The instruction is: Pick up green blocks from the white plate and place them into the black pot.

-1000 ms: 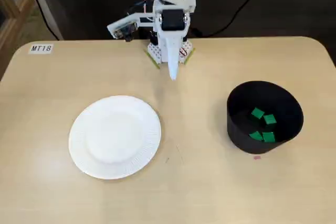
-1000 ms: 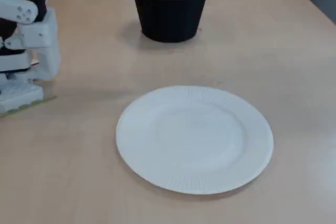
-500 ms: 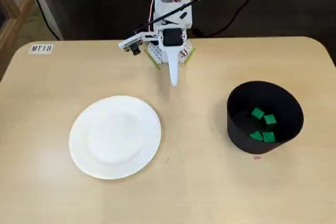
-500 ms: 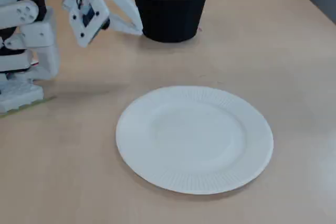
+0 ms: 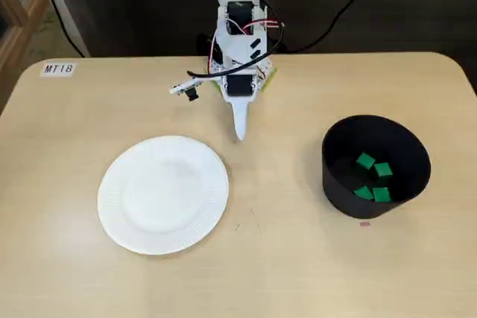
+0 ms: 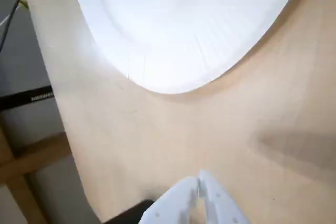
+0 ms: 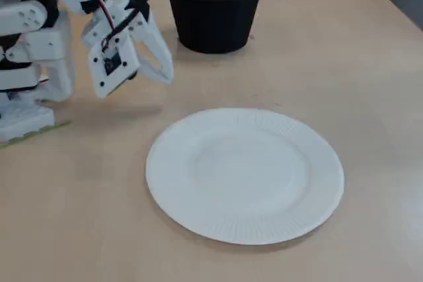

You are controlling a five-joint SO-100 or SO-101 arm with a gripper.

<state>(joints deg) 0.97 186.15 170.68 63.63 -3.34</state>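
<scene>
Pale wooden tabletop (image 5: 298,273) is carrying everything: four green blocks (image 5: 381,195) are lying inside the black pot (image 5: 335,184), while the white paper plate (image 5: 162,194) is sitting bare. With nothing left to collect, the task is looking finished. The gripper (image 5: 239,133), jaws pressed together and empty, is hovering over the table beside the plate, needing only to park. A corner label (image 5: 58,68) is reading "MT18".

Beige table (image 5: 298,273): white plate (image 5: 163,194), black pot (image 5: 339,191), pink speck (image 5: 364,223), maybe tape.

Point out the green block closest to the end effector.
The upper-left green block in the black pot, in a fixed view; the other three lie lower or rightward, farther from the end effector.
</scene>
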